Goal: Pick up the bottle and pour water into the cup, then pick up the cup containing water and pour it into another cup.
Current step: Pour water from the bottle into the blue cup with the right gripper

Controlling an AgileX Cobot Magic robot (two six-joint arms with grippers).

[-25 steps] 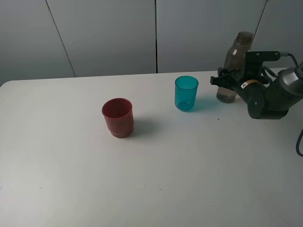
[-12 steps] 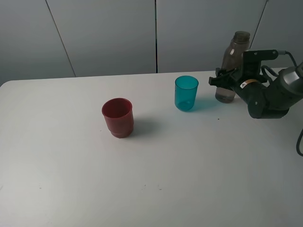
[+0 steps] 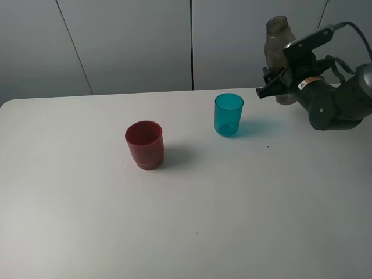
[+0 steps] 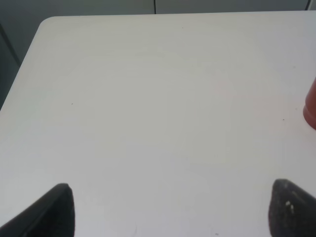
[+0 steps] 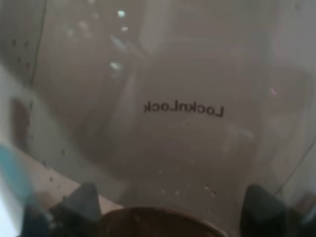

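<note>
Grip first: my right gripper (image 3: 272,86) is clamped on the lower body of the bottle (image 3: 277,46), and in the wrist view its smoky wall fills everything between my two fingertips. The bottle hangs upright and clear of the table (image 3: 232,209), over the far right corner as the high camera sees it. I cannot tell how full it is, so I would pour as if it were heavy. The mouth looks uncapped. Next out is the teal cup (image 3: 229,115), near me and a little lower to my left, standing open and alone. The good move, I judge, is to carry the neck over its rim before tilting at all. I would then roll the wrist slowly so the stream starts thin and lands inside, with the bottle not touching the light tumbler. Farther off stands the red cup (image 3: 145,144), well apart, which waits for the later pour. Farthest, my left gripper (image 4: 173,217) hangs spread wide over bare table, holding nothing.
</note>
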